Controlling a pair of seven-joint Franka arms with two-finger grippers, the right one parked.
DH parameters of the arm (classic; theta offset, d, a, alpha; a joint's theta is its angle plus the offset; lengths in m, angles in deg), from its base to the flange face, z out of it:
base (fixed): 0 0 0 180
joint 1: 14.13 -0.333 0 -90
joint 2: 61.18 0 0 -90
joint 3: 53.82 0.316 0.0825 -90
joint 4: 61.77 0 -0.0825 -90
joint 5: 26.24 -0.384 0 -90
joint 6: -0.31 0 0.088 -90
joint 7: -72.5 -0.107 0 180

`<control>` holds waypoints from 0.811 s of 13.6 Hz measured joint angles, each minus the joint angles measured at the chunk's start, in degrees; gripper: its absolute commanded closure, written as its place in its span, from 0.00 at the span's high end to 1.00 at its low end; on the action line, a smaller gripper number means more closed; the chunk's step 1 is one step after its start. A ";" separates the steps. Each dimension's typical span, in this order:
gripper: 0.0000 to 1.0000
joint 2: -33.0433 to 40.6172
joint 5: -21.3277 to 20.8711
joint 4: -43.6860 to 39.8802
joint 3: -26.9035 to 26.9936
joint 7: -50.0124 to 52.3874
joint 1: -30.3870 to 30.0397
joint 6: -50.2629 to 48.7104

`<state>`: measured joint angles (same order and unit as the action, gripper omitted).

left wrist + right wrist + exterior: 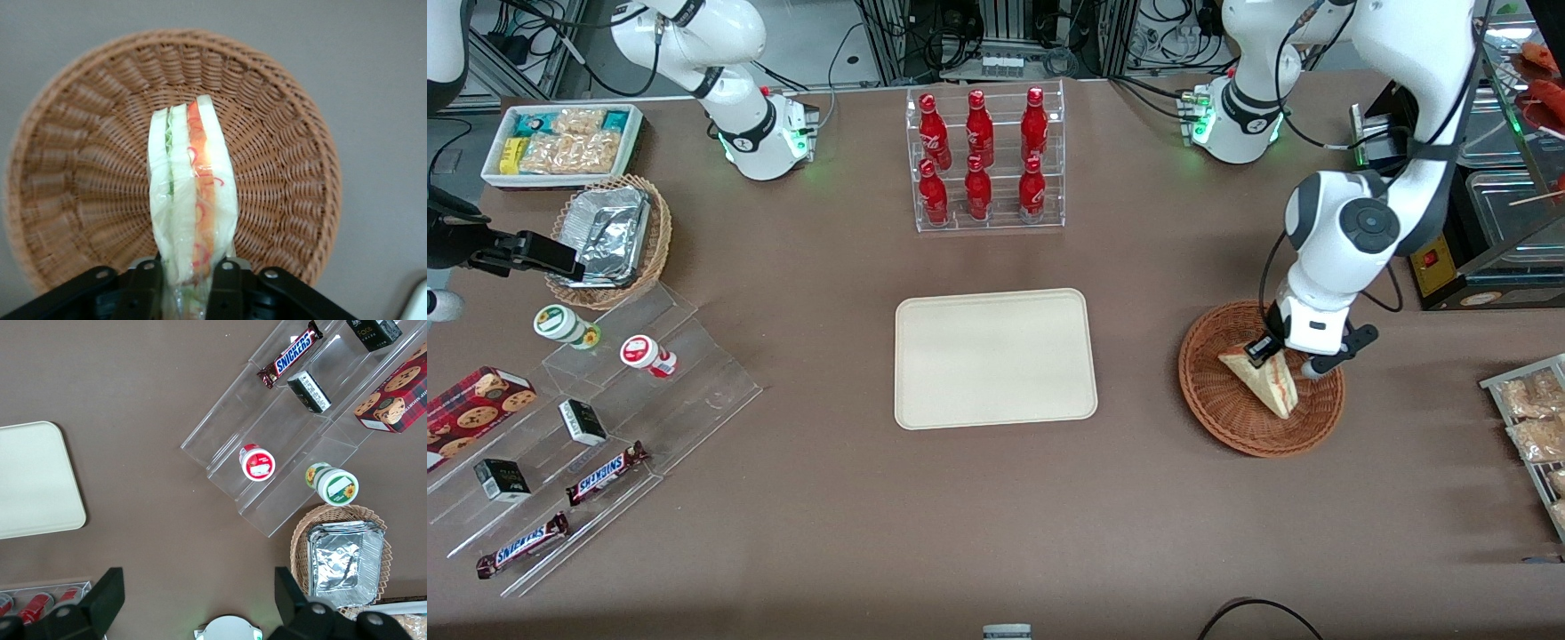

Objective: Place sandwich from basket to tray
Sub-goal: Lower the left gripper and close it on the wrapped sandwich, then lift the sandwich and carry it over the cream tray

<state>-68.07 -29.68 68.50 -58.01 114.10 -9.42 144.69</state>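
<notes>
Over the round reddish-brown woven wicker basket point(1258, 391), toward the working arm's end of the surface — left gripper point(1282, 356) with jaws clamped on one end of the pale triangular sandwich wedge with red and green filling point(192, 200). Long axis pointing straight out from the jaws, above the basket floor. Flat cream-beige rectangular tray point(996, 357) well apart sideways, toward the middle — probably a lift, then a carry across.

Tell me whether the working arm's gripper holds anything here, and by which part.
Yes. The gripper is shut on the sandwich, pinching one end of the wedge by its bread faces, over the basket.
</notes>
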 measured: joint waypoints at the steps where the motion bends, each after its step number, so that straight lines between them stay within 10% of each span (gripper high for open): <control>1: 0.00 1.10 -0.06 -2.38 -0.47 -0.64 0.29 -4.00; 11: 0.00 -8.03 -0.04 -26.11 -2.95 4.57 20.81 -23.03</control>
<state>-76.10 -29.72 42.39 -60.96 118.68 11.39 121.66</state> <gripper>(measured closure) 0.828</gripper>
